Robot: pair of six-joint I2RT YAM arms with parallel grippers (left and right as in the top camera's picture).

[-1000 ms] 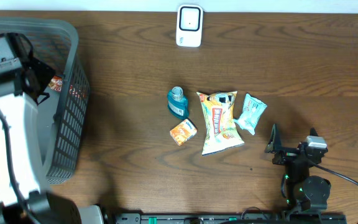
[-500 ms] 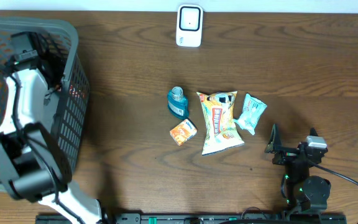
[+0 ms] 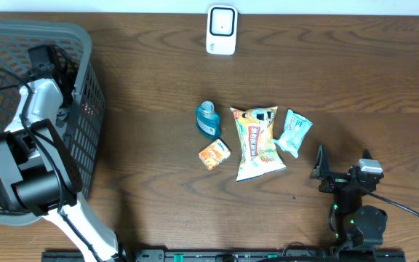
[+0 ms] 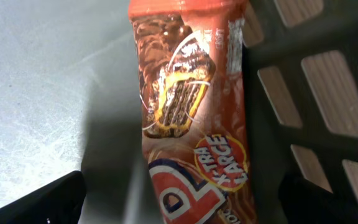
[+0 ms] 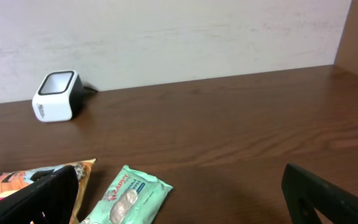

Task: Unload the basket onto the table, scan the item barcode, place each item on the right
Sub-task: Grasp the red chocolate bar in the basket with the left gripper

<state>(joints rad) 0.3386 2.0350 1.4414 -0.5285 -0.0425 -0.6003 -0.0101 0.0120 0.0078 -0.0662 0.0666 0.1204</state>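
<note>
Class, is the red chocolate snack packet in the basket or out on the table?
In the basket: the packet lies on its floor beside the lattice wall.

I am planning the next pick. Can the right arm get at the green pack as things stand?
Probably yes. The right gripper is open and close to the green pack, and nothing stands between them. Nothing lies on the pack; the yellow snack bag beside it may crowd one finger.
</note>
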